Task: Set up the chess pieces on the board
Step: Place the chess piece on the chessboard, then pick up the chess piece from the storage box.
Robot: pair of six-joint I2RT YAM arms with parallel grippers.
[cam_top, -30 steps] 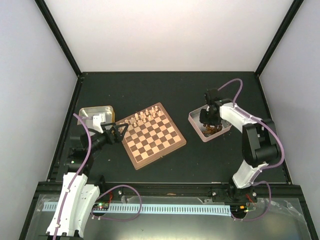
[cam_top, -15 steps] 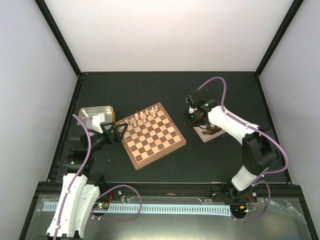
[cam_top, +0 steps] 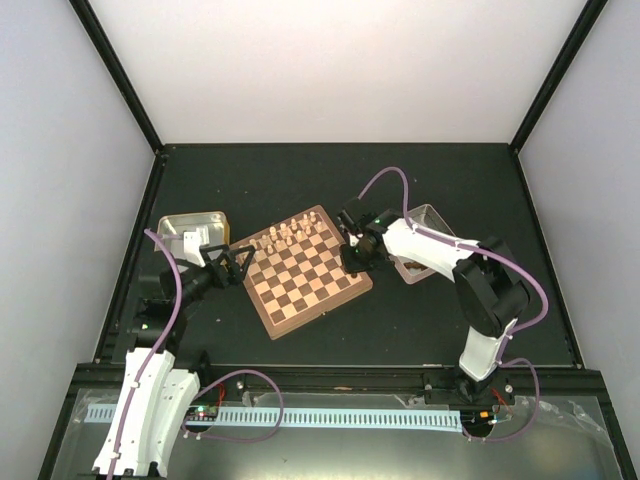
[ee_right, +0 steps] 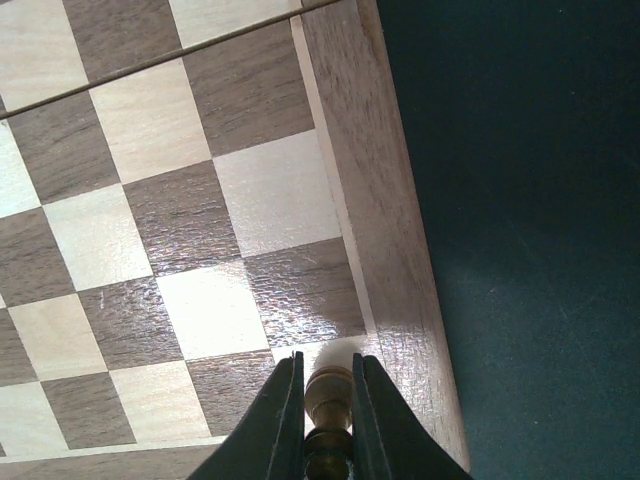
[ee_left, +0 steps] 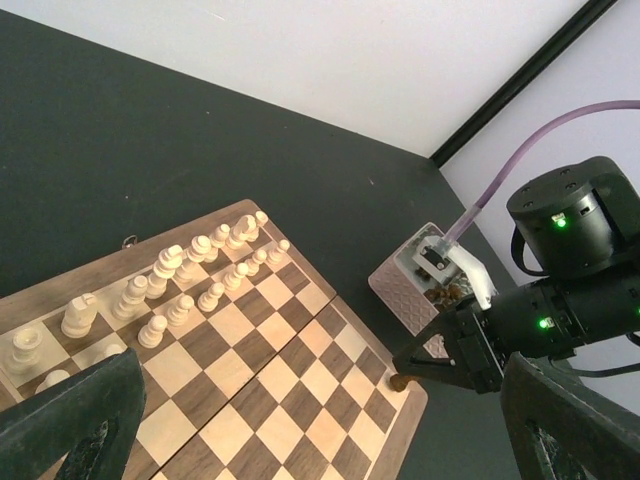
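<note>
The left gripper (cam_top: 243, 266) hangs just off the chessboard's (cam_top: 318, 283) left edge with its jaws spread as wide as they go and nothing between them. The chessboard lies at an angle in the middle of the dark table (cam_top: 400, 320), between the two arms. At its right-hand edge, the right gripper (cam_top: 351, 262) is pinched tight on a dark brown chessman (ee_right: 328, 398), held upright over a pale square next to the reddish-brown rim. Whether the piece touches the wood cannot be told. Farther back, the cream chessmen (ee_left: 190, 270) stand in two rows along the board's far-left side. Beyond the right arm sits a pinkish-sided tin (ee_left: 403, 296) with more dark pieces (ee_left: 446, 293) inside. A gold-sided tin (cam_top: 188, 226) lies off the board's left corner.
</note>
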